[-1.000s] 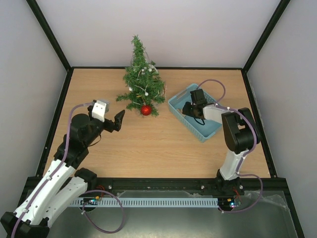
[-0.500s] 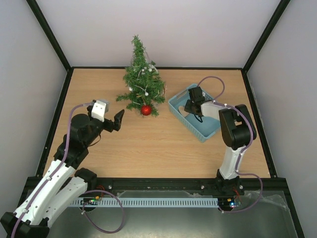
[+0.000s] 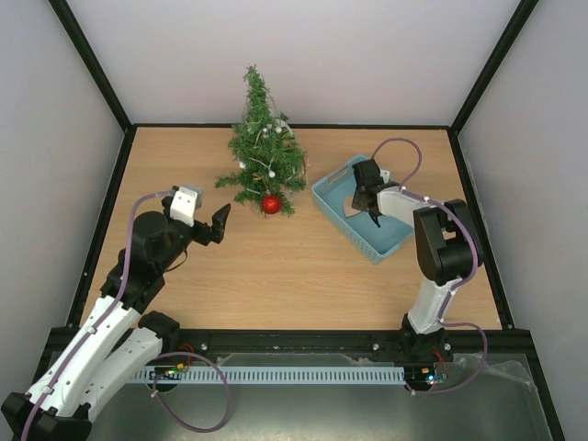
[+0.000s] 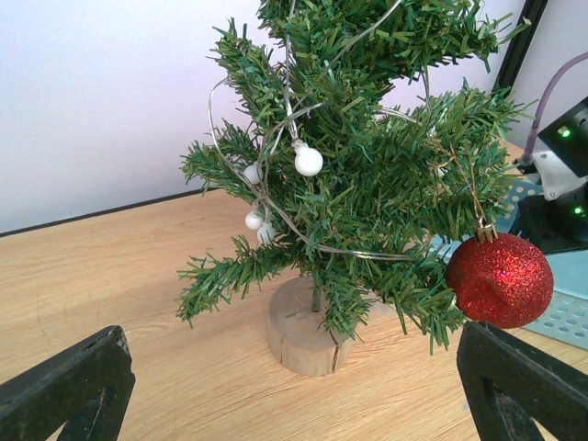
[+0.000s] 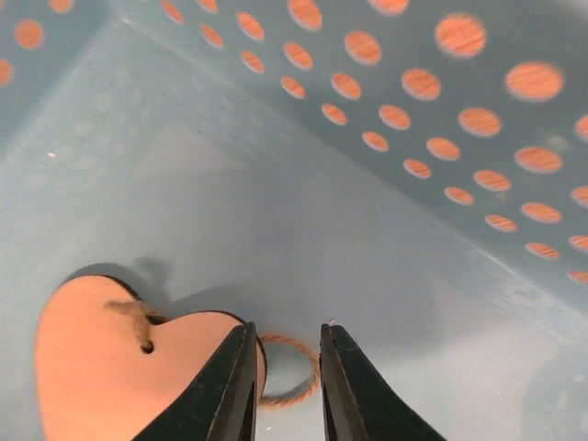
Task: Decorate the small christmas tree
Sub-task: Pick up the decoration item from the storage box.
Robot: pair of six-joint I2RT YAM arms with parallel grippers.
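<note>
The small christmas tree (image 3: pixel 262 147) stands on a wooden disc at the back of the table. It carries a wire string with white beads and a red glitter bauble (image 3: pixel 270 203). My left gripper (image 3: pixel 220 220) hovers just left of the tree, open and empty. In the left wrist view the tree (image 4: pixel 367 175) and the bauble (image 4: pixel 499 279) fill the space ahead of that gripper (image 4: pixel 294 395). My right gripper (image 3: pixel 363 197) reaches down into the blue basket (image 3: pixel 386 241). In the right wrist view the right gripper (image 5: pixel 287 367) is slightly open over the twine loop (image 5: pixel 294 397) of a wooden heart (image 5: pixel 119 367).
The blue basket has perforated walls (image 5: pixel 413 119) close around my right gripper. The tree's wooden base (image 4: pixel 308 331) rests on the table in front of my left gripper. Black frame posts and grey walls enclose the table.
My right gripper's jaws have narrowed over the heart's twine loop, and its wrist has shifted slightly inside the basket. The left arm has not moved.
</note>
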